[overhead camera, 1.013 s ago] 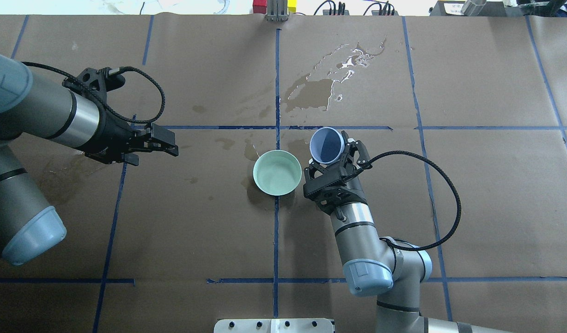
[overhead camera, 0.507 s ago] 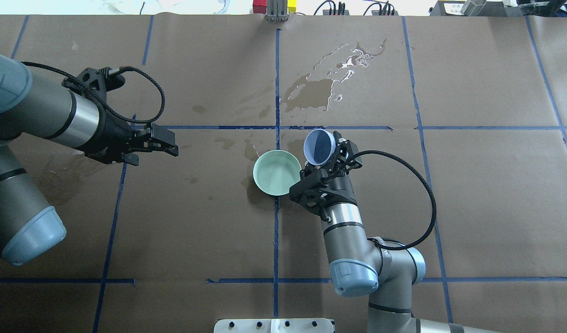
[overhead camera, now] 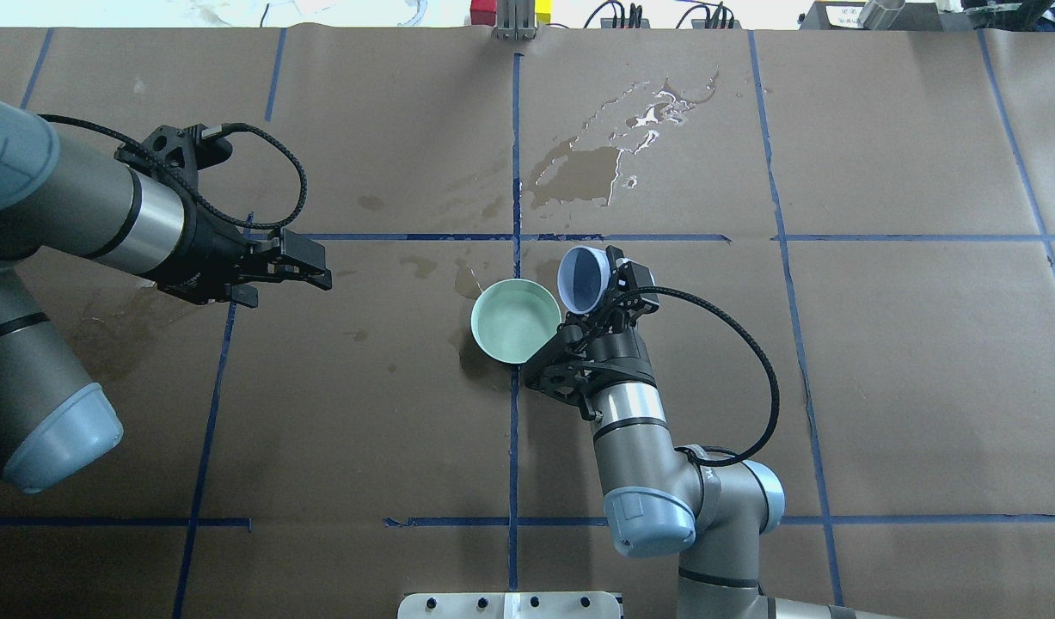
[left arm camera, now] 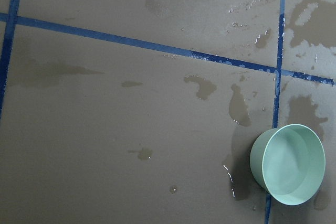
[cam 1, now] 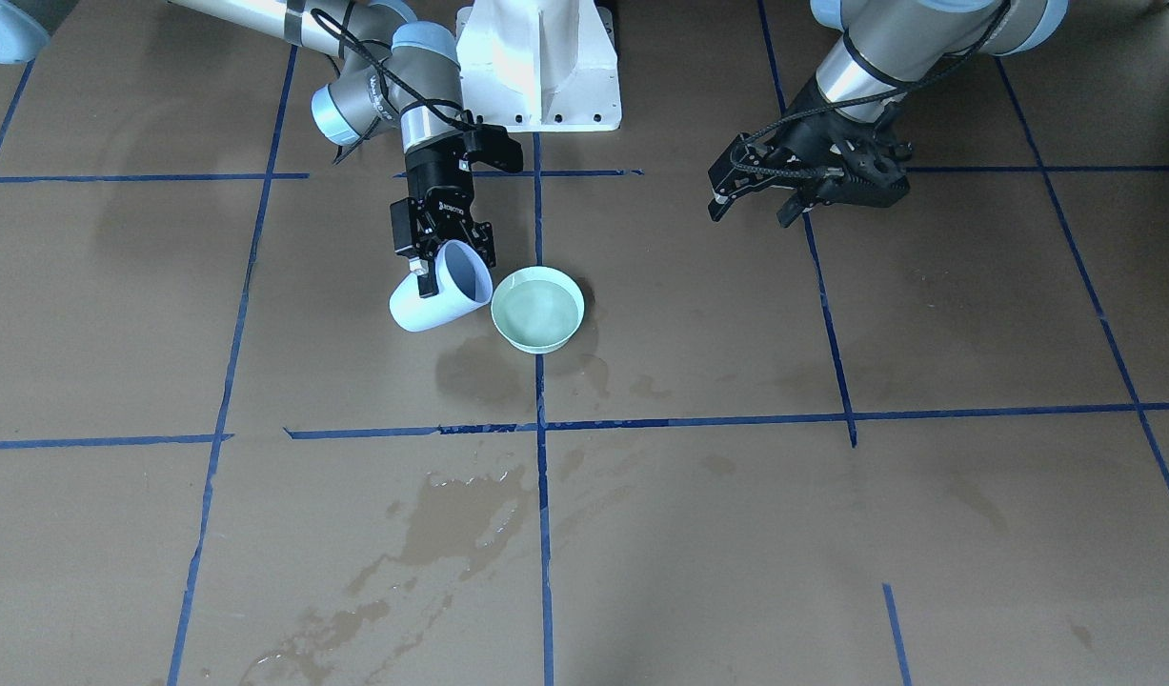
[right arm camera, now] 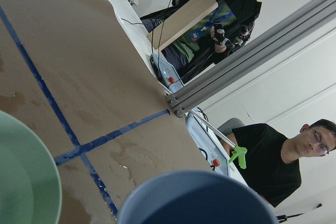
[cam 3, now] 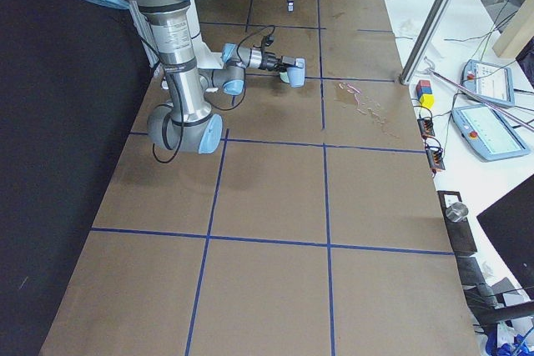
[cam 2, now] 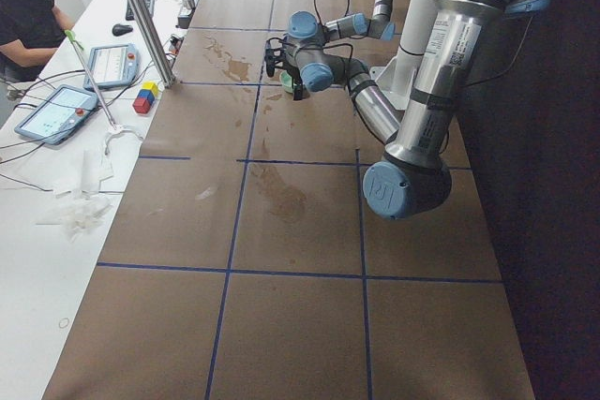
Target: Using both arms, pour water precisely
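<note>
While the right fingers [cam 1: 422, 274] pinch a tilted, smooth pale-blue cup [cam 1: 430, 307] beside the round mint bowl [cam 1: 536, 345], the left fingers [overhead camera: 308, 255] are spread.

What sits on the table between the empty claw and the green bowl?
Nothing solid: between the left claw and the bowl there is only brown paper with small damp stains, seen in the overhead view.

Overhead view: right arm [overhead camera: 639, 430] slides left toward frame center, wrist rolls more. Right gripper [overhead camera: 598, 297] drags blue cup [overhead camera: 580, 279] from clear gap to right up against green bowl [overhead camera: 516, 320] right edge, mouth tips further leftward. Cable loop [overhead camera: 772, 391] pulls in tighter, shifts left too.
</note>
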Robot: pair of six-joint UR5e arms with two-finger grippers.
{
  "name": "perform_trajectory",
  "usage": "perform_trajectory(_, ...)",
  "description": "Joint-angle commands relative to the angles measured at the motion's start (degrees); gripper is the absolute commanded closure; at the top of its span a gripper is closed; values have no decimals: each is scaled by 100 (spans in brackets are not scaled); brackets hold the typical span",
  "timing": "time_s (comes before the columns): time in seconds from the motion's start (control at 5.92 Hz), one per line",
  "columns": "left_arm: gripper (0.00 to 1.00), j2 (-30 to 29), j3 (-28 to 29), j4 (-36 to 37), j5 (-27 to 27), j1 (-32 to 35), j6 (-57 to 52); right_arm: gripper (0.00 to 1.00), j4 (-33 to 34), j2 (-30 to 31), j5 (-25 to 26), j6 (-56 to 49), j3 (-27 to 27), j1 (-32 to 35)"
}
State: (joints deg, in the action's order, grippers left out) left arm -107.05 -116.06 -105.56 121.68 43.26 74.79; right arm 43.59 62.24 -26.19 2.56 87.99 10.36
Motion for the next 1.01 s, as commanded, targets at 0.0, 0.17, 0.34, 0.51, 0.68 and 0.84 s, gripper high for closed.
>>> perform_trajectory(0.0, 0, 0, 4, 0, 4, -2, 9, 100, 1, -10, -8, -892, -1, -17)
perform_trajectory(0.17, 0, 9, 4, 0, -4, -2, 9, 100, 9, -1, -9, -1228, -10, -26)
perform_trajectory(0.34, 0, 9, 4, 0, 4, -2, 0, 100, 1, -1, -9, -1553, -19, -26)
perform_trajectory(0.51, 0, 35, -5, -9, 4, -2, 9, 99, 9, -1, -9, -1739, -27, -34)
perform_trajectory(0.68, 0, 35, -5, 0, 4, -2, 9, 99, 1, -10, -9, -2028, -27, -52)
perform_trajectory(0.84, 0, 35, -5, 0, 4, -2, 9, 99, 9, -10, 0, -2074, -27, -96)
